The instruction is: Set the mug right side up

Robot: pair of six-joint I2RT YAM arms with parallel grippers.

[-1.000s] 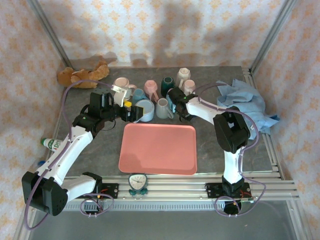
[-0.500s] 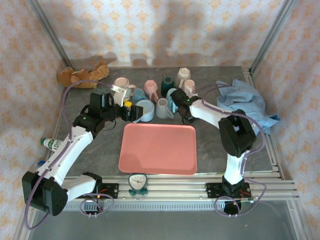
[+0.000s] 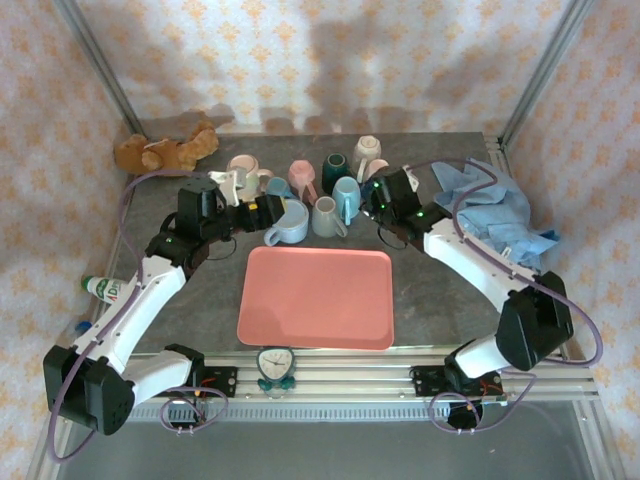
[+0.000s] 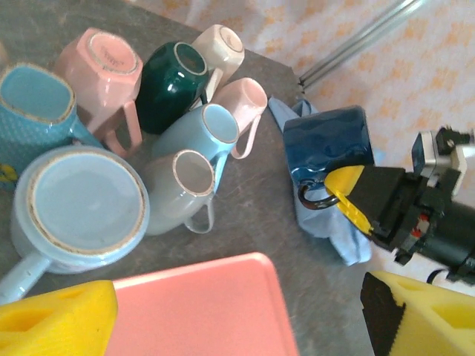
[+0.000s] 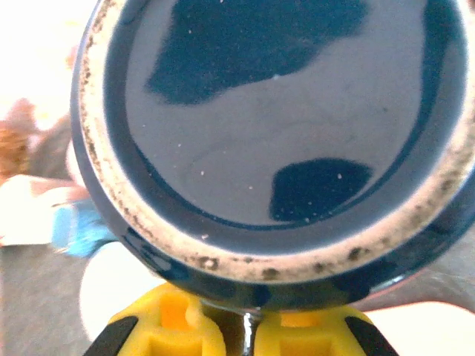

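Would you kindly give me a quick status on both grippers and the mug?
Left gripper open, empty, by the mug cluster. Right gripper shut on the navy mug at its handle. Cluster close alongside.

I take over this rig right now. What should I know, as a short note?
Left gripper: open, holding nothing, beside the cluster of mugs.
Right gripper: shut on the handle of the dark blue mug.
Done: mug gripped, its base facing the right wrist camera.
Left: turn it mouth up, probably set it on the table or the pink tray, then release.
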